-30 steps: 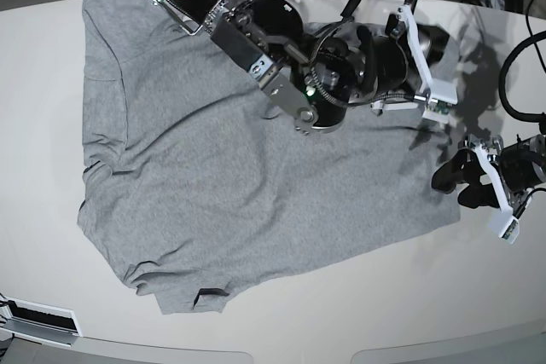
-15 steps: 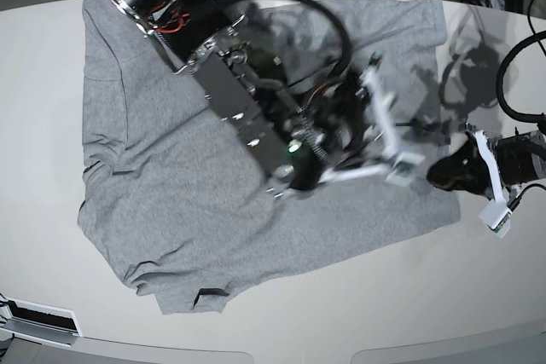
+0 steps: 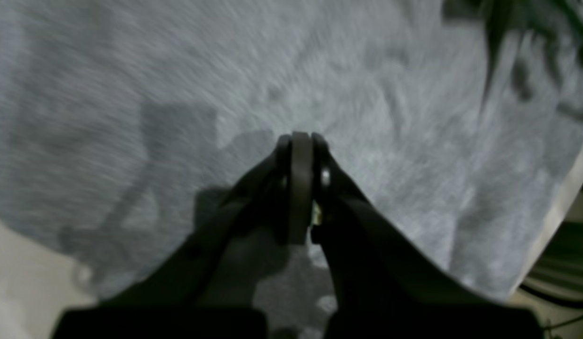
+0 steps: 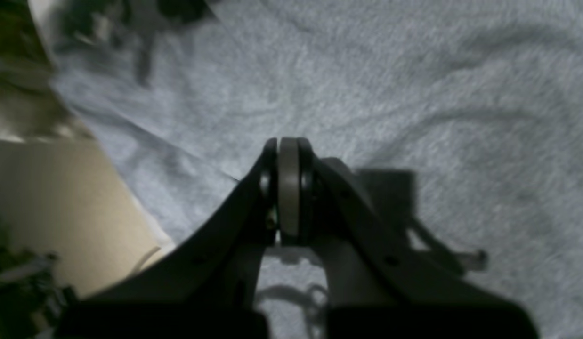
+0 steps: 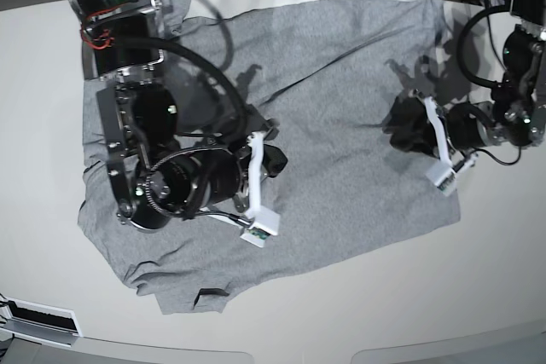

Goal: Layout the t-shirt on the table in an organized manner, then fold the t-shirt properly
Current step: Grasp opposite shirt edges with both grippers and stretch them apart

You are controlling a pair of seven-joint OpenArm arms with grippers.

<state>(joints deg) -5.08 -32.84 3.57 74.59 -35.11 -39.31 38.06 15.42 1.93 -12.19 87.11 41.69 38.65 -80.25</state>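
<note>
t-shirt [image 5: 341,100] spread plain side up, rumpled, over centre of table [image 5: 478,296], reaching the 12 o'clock edge. left gripper [image 5: 408,135] over shirt's 3 o'clock side, jaws pressed together, no cloth between them. right gripper [image 5: 273,159] over shirt's middle, jaws likewise together, empty.

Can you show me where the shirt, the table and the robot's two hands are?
shirt [image 5: 341,66], base view, flat middle.
table [image 5: 503,296], base view, bare corner.
left end effector [image 5: 408,135], base view, fingertips.
right end effector [image 5: 271,159], base view, fingertips.
</note>
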